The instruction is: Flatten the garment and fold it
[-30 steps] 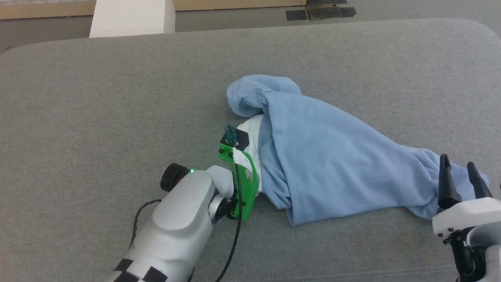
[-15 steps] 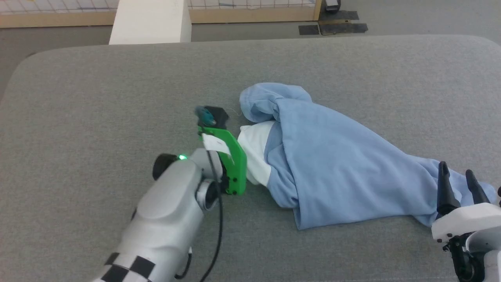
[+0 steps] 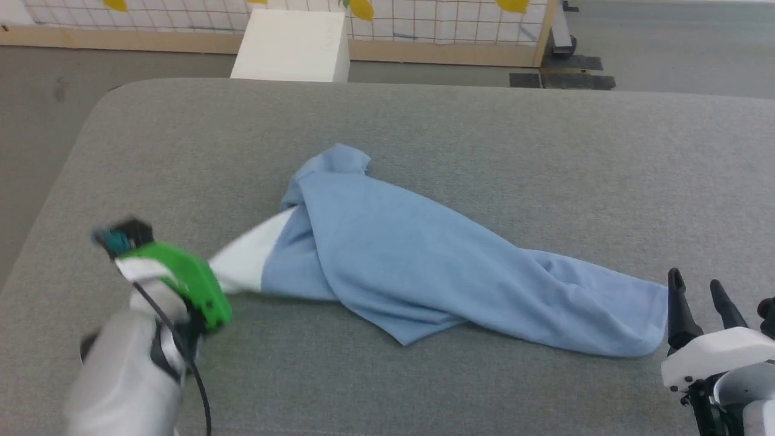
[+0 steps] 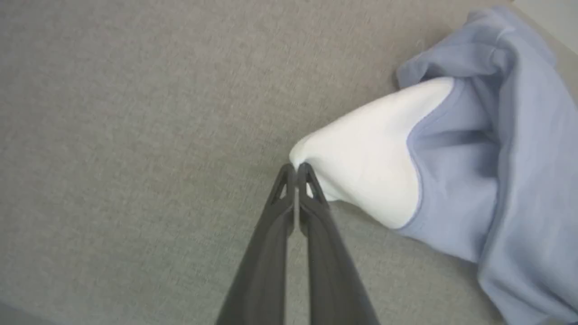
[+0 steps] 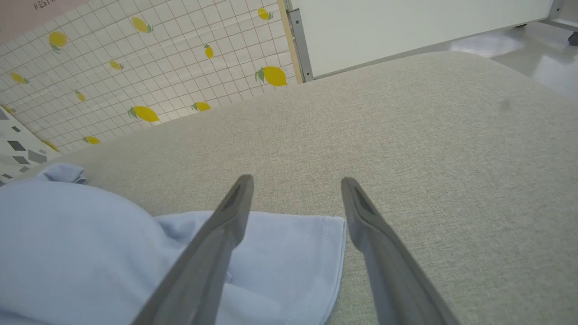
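A wide grey fabric-covered counter (image 3: 484, 133) with rounded corners carries the garment (image 3: 412, 266), which lies across its middle, running from the near left toward the near right edge. The garment is light blue soft cloth, bunched into one long, twisted, tapering heap rather than spread flat. Broad folds run along its length, and a small blue lump rises at its far left end. At the left a white part (image 3: 245, 260) of the cloth is drawn out into a point. At the right the cloth ends in a flat stitched hem (image 5: 316, 253) lying on the counter.

Beyond the counter stands a white gridded panel with yellow lemon prints (image 3: 424, 18) on a wooden frame. A white box (image 3: 290, 45) stands in front of it, and dark mats (image 3: 563, 71) lie on the floor to its right.

The left arm, blurred in the head view, bears a green mount (image 3: 187, 284) and a black cable (image 3: 194, 375). The left end effector (image 4: 295, 168) has its fingers pressed together, clamped on the tip of the white cloth. The right end effector (image 3: 694, 280) has its fingers apart and holds nothing. One finger (image 5: 226, 216) is over the hem and the other is over bare counter just beside it.
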`<state>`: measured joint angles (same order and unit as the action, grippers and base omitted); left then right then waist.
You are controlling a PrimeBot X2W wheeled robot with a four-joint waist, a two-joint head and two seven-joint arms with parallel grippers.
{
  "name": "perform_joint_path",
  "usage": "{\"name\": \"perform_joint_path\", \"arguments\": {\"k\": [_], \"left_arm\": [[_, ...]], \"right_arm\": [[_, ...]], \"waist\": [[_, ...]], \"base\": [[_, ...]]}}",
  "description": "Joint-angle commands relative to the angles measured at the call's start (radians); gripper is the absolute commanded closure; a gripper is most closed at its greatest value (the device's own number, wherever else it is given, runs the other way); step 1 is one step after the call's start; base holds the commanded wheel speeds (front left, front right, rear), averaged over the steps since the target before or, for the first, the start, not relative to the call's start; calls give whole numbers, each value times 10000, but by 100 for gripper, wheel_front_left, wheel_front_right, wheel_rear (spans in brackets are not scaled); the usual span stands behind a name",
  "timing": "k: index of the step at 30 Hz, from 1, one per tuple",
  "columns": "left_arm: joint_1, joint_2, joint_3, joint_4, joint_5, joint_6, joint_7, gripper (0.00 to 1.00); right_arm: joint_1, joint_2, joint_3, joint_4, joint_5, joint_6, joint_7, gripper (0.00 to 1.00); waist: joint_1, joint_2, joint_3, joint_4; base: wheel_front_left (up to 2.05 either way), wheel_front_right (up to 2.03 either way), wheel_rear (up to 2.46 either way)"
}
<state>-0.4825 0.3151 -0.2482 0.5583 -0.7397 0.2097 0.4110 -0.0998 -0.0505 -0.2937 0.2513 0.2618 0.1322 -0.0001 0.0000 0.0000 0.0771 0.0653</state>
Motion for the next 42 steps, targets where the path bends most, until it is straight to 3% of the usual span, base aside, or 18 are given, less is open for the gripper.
{"name": "perform_joint_path", "arguments": {"k": [1,3,4,5,6,11,16,19,28,34,37,42], "left_arm": [[424,-65,-97,-50,-157,37,188,100],[876,-192,-106,-134,-338,39,316,100],[1040,-268,-95,-221,-419,13,292,93],[1131,-324,-56,-317,-480,-16,204,60],[1200,-361,-1,-473,-525,-92,17,0],[1451,-264,599,-1536,-535,-554,-1764,0],[2323,95,857,-2624,566,-946,-4886,0],[2942,35,835,-2891,1233,-908,-6306,0],[3763,-552,1078,-3821,2911,-997,-6723,0],[3801,-915,1497,-4086,3470,-1211,-6725,0],[3685,-1149,1619,-4149,3644,-1357,-6726,0],[3323,-1440,1701,-4142,3916,-1690,-6727,0]], "right_arm": [[112,3,7,-33,-35,-15,11,0],[126,3,19,-43,-40,-15,34,0],[129,3,24,-43,-38,-15,51,0],[128,3,32,-47,-42,-15,65,0],[119,3,46,-52,-51,-15,85,0],[26,3,203,-79,-53,-15,130,0],[7,3,367,-77,-5,-15,132,0],[29,3,425,-87,-85,-15,208,0],[-465,3,1157,-175,-680,-15,1492,0],[-2289,-220,2671,350,-1892,-15,4146,0],[-3404,-692,3734,990,-2264,-15,5543,0],[-4573,-1430,4986,1974,-2450,-15,6972,0]], "waist": [[0,0,-6,137],[0,0,10,195],[0,0,5,221],[0,0,-1,242],[0,0,-9,259],[0,0,-54,196],[0,0,-60,83],[0,0,-46,60],[0,0,177,140],[0,0,573,96],[0,0,846,233],[0,0,1343,628]], "base": [[0,0,0],[0,0,0],[0,0,0],[0,0,0],[0,0,0],[0,0,0],[0,0,0],[0,0,0],[0,0,0],[0,0,0],[0,0,0],[0,0,0]]}}
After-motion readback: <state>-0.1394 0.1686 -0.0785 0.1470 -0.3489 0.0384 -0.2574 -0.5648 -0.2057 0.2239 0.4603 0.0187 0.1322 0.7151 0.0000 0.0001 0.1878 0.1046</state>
